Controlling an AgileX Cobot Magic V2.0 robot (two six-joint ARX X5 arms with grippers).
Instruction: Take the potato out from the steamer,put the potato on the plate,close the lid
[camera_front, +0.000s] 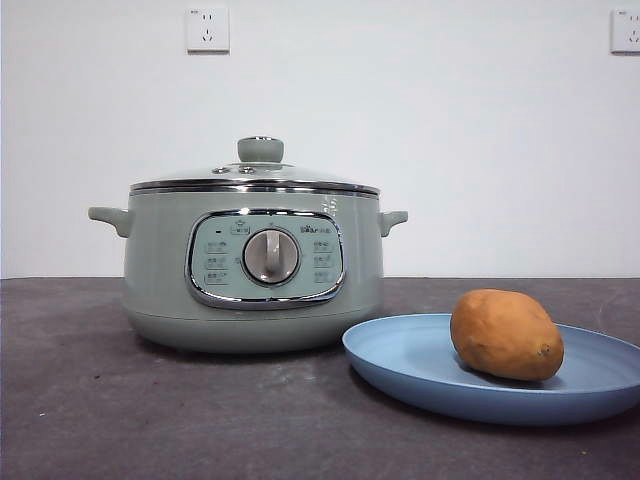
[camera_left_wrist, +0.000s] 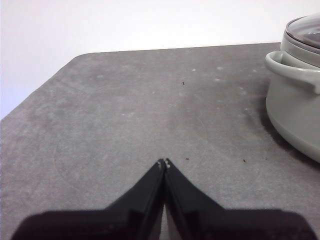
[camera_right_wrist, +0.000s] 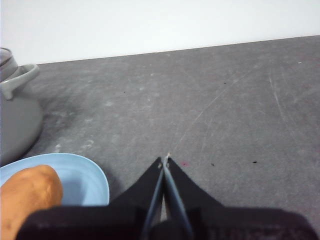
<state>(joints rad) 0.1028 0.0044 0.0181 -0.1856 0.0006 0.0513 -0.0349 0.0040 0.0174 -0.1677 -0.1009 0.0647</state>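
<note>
- The left gripper (camera_left_wrist: 164, 162) hangs above bare grey table (camera_left_wrist: 125, 125), its two black jaws pressed tip to tip, nothing between them and nothing touched.
- The steamer (camera_front: 255, 265) sits just off to that gripper's side in the left wrist view; in the front view it stands upright on the left half of the table, control panel and silver dial (camera_front: 271, 257) facing the camera.
- The lid (camera_front: 258, 172) is seated flat on the steamer's rim, green knob pointing straight up.
- The plate (camera_front: 400, 355) lies to the right of the steamer and nearer the camera, its rim close to the pot's base; contact cannot be told.
- The potato (camera_front: 506, 334) rests on the plate, lying on its side, long axis running roughly left to right across the front view.
- The right gripper (camera_right_wrist: 165, 160) hovers over empty table beside the plate, jaws closed together, holding nothing, apart from the potato.
</note>
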